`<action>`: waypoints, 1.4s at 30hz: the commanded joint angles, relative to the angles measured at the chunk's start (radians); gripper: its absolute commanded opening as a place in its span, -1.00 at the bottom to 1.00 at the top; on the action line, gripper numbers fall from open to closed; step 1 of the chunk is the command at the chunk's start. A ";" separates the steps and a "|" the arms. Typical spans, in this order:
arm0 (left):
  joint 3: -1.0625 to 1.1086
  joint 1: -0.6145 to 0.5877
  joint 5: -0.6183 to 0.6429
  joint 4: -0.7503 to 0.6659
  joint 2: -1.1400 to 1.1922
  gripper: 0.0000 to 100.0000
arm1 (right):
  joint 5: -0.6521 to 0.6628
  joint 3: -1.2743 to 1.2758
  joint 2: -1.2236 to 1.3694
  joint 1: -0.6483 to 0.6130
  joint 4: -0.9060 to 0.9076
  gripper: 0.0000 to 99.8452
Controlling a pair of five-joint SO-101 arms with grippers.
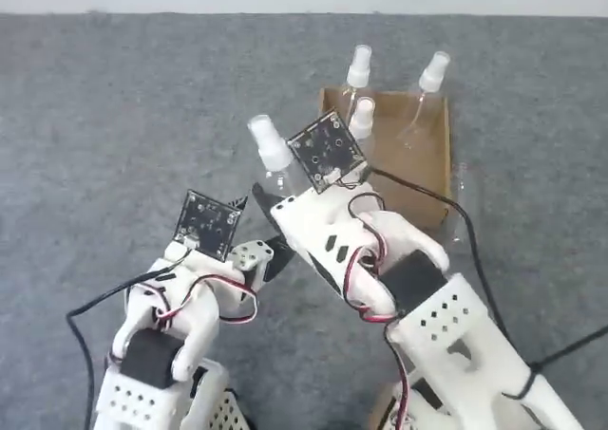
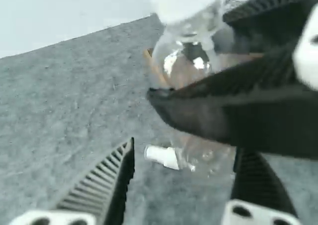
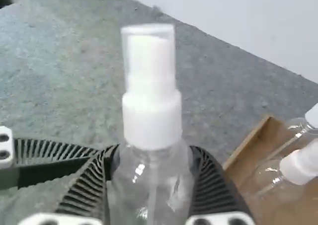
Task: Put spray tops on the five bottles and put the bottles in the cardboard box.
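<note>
Item: capped spray bottle (image 3: 149,185), held in the air just short of the cardboard box (image 1: 432,178).

Right gripper (image 3: 151,158): jaws clenched on the clear body below the white spray top (image 3: 149,81), bottle upright over the grey tabletop (image 1: 114,117). Left gripper (image 2: 188,149): jaws spread and empty, close beside the same bottle. Box contents: three capped bottles (image 1: 362,117), standing. Hazards, as I judge them: the slick plastic may slide in the grip. A low swing could clip the box wall or topple the standing three. The nearby left jaws may snag the bottle.
</note>
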 commanded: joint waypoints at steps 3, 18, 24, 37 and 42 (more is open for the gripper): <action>-0.007 0.000 -0.006 -0.023 -0.018 -0.41 | 0.069 -0.160 -0.047 0.223 0.104 -0.99; 0.008 0.000 -0.006 -0.028 -0.018 -0.41 | 0.068 -0.015 0.150 0.575 -0.271 -0.99; 0.015 0.000 -0.008 -0.029 -0.018 -0.41 | 0.020 -0.009 0.366 0.578 -0.503 -0.99; 0.015 -0.003 -0.008 -0.029 -0.018 -0.41 | 0.018 -0.008 0.691 0.639 -0.796 -0.99; 0.015 -0.005 -0.008 -0.029 -0.018 -0.41 | 0.018 -0.008 0.765 0.639 -0.868 -0.99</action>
